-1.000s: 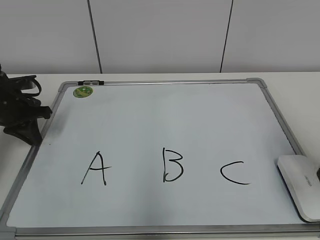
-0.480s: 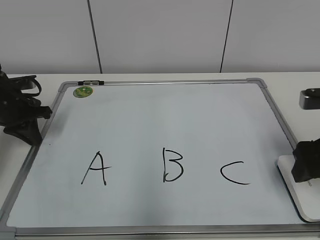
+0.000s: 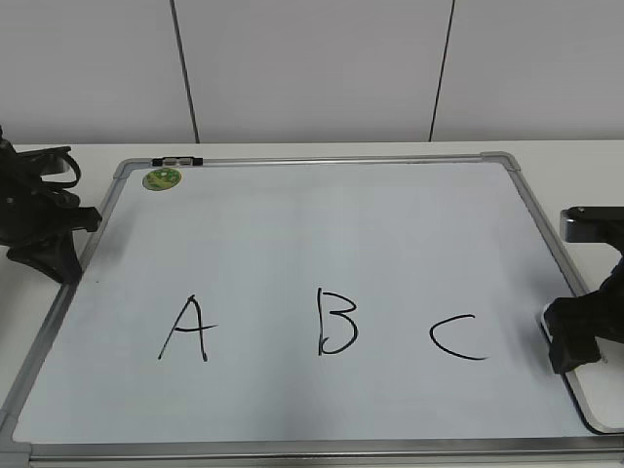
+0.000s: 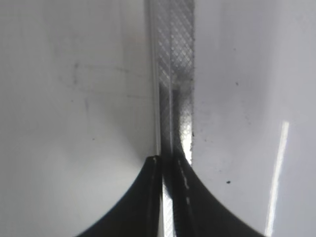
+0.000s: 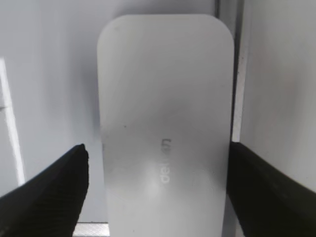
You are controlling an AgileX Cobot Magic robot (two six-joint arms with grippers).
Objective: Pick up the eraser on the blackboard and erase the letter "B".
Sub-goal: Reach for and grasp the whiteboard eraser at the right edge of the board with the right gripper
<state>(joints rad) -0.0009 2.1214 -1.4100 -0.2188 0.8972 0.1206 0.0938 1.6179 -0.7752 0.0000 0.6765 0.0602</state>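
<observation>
The right claw, spread wide, straddles the eraser at lower right; it should centre, then squeeze evenly.

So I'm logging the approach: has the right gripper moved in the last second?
Yes. The right gripper came in from the right edge toward the letter C, and is over the eraser.

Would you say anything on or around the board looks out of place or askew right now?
One small thing: the eraser lies across the whiteboard's right frame edge, partly off the writing surface. Otherwise nothing stands out; the letter "B" is intact and unsmudged, and the right gripper straddles the eraser, open.
</observation>
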